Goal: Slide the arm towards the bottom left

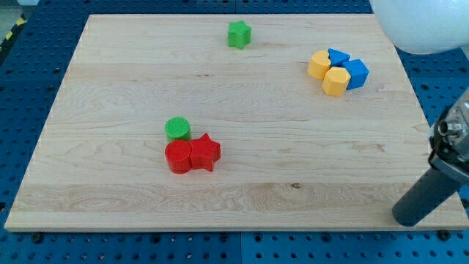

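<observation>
My tip [405, 218] rests at the board's bottom right corner, far from every block. A red round block [178, 157] touches a red star block [206, 152] left of the board's centre, with a green round block [176, 128] just above them. A green star block [239, 34] sits near the view's top edge. At the view's upper right, two yellow blocks [319, 64] [336, 81] cluster against two blue blocks [338, 56] [357, 73].
The wooden board [110, 198] lies on a blue perforated table [22, 73]. A white rounded object [421, 26] hangs over the view's top right corner. The arm's dark body [454, 139] stands at the right edge.
</observation>
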### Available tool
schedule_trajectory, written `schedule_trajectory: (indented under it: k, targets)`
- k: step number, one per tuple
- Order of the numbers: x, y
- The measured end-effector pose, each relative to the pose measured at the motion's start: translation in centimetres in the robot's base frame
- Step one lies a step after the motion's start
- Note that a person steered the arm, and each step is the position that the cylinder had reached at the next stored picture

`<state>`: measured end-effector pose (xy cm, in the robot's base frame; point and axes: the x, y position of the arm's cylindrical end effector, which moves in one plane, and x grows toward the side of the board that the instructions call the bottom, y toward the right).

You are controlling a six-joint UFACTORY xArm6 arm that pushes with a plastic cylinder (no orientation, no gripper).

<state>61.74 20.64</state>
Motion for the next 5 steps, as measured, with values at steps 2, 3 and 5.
schedule_trajectory:
  k: [2, 3, 5]
  targets:
    - [0.0, -3.3]
    - [0.0, -4.7]
    - [-0.3, -9.6]
